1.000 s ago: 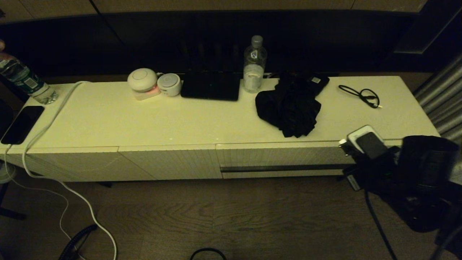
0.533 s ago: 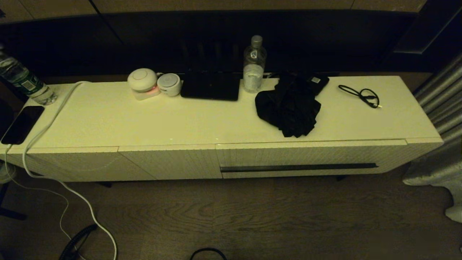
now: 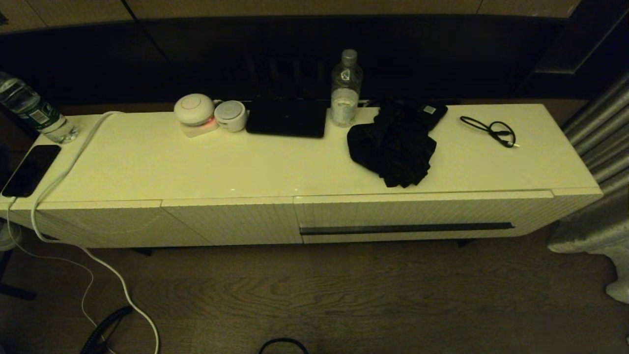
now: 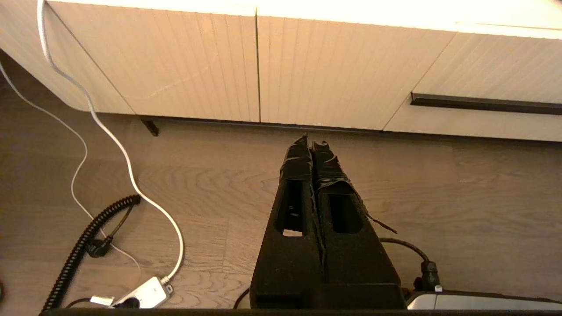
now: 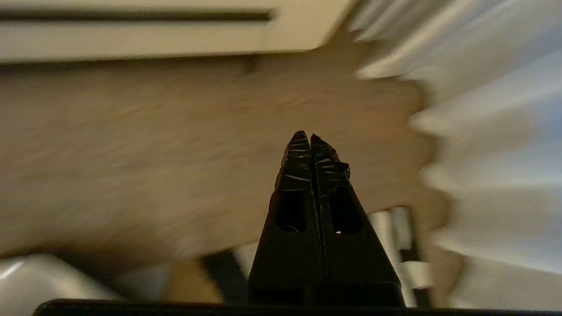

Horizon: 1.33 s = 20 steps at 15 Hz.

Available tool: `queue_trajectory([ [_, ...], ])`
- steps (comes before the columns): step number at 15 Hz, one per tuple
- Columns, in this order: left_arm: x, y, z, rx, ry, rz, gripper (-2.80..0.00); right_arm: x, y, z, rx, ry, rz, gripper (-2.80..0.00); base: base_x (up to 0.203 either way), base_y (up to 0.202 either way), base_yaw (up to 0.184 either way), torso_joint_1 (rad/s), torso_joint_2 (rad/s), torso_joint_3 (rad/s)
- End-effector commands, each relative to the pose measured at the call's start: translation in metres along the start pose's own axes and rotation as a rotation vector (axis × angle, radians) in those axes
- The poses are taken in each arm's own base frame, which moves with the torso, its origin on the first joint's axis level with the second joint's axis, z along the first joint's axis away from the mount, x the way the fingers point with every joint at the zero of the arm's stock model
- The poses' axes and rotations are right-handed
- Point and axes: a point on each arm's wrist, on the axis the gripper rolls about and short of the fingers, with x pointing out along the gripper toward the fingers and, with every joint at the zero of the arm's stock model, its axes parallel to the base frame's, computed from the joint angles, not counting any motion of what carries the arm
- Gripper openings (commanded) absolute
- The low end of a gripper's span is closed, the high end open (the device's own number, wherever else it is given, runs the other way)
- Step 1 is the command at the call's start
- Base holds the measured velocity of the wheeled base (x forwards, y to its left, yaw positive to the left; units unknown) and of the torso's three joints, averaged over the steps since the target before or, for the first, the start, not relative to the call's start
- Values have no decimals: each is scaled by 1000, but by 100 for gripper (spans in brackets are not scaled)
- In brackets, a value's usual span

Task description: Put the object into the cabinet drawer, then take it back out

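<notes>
The black fabric garment (image 3: 391, 148) lies bundled on the cream cabinet top (image 3: 196, 162), right of centre. Below it the cabinet drawer (image 3: 417, 216) is closed, its dark handle slot (image 3: 407, 228) running across the ribbed front. The same slot (image 4: 485, 103) shows in the left wrist view and the slot (image 5: 136, 15) shows again in the right wrist view. Neither arm appears in the head view. My left gripper (image 4: 311, 144) hangs shut and empty over the wood floor, short of the cabinet front. My right gripper (image 5: 306, 137) is shut and empty above the floor, near the curtain.
On the cabinet top stand a water bottle (image 3: 346, 88), a flat black device (image 3: 287, 118), two round white gadgets (image 3: 209, 114), a small black box with a label (image 3: 432, 110), a looped black cable (image 3: 494, 130), a phone (image 3: 29, 169) and another bottle (image 3: 32, 113). Curtain (image 3: 597, 147) at right; white cord (image 3: 98, 255) on floor.
The right arm, seen a second ago in front of the drawer's right end, has dropped out of the head view. The garment and drawer have not moved.
</notes>
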Motion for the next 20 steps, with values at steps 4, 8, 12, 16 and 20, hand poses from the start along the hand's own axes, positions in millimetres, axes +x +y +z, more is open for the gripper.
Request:
queue_trajectory([
  [4, 0, 0, 0, -1, -2, 0, -280, -7, 7, -37, 11, -75, 309, -280, 0, 0, 0, 0, 0, 0],
  [8, 0, 0, 0, -1, -1, 1, -280, -6, 8, -36, 28, -85, 310, -280, 0, 0, 0, 0, 0, 0],
  [12, 0, 0, 0, -1, -2, 0, -280, -5, 8, -36, 35, -118, 310, -280, 0, 0, 0, 0, 0, 0],
  [16, 0, 0, 0, -1, -2, 0, -280, -3, 9, -37, 35, -133, 307, -280, 0, 0, 0, 0, 0, 0],
  [20, 0, 0, 0, -1, -2, 0, -280, -2, 9, -36, 41, -156, 308, -280, 0, 0, 0, 0, 0, 0],
])
